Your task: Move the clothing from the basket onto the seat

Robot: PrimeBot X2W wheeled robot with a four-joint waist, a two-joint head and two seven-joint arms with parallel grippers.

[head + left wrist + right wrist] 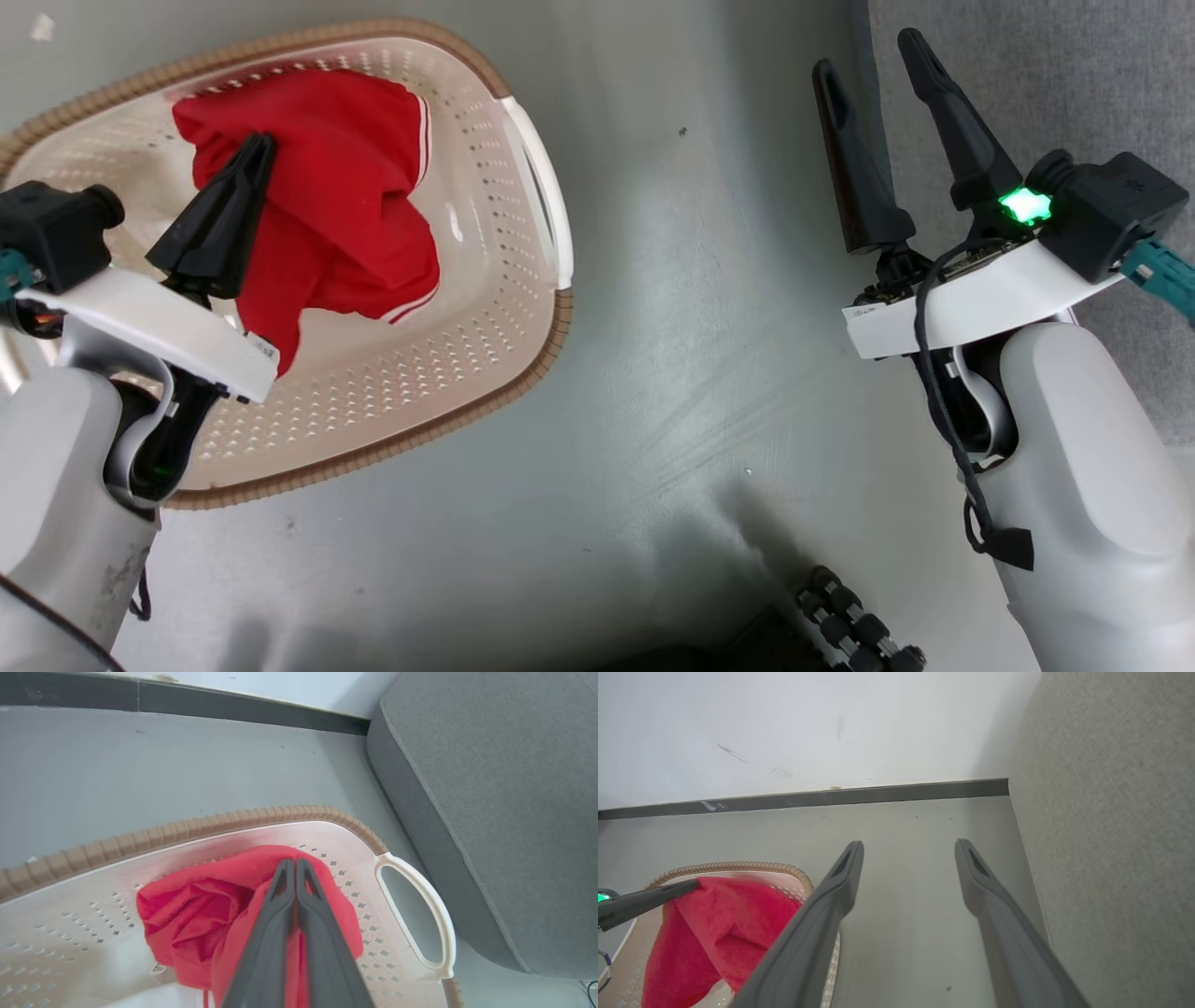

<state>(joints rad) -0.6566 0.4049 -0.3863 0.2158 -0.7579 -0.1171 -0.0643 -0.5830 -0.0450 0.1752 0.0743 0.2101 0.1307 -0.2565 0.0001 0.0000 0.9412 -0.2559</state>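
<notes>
Early stage of the transfer. Left gripper [259, 142], upper left of the head view: fingers [275, 924] clenched flat together on a pinch of the clothing [345, 187], red fabric with white stripe trim bunched up to the tips and draping down from them. Same grasp in the right wrist view, lower left of the frame: cloth hanging from the dark tips, lower folds inside the basket [467, 308], apparently part raised and part resting on the perforated bottom. Basket on the grey floor [700, 327], left half of the head view, brown rim and white side handle toward the middle. Seat [1027, 84], grey woven upholstery, upper right of the head view and right side of both wrist views, near the basket with a strip of floor between; no red fabric on the stretch of it in frame. Right gripper [868, 54], right of the head view, near the edge of the seat: fingers spread wide, grasping nothing, over bare floor. Judged progress: first step only, garment gripped, not yet out of the basket, nothing yet delivered. Left to do: lift clear of the rim, carry across the gap, release on the seat. Impossible to tell from these views whether a second garment hidden beneath the red bundle.
</notes>
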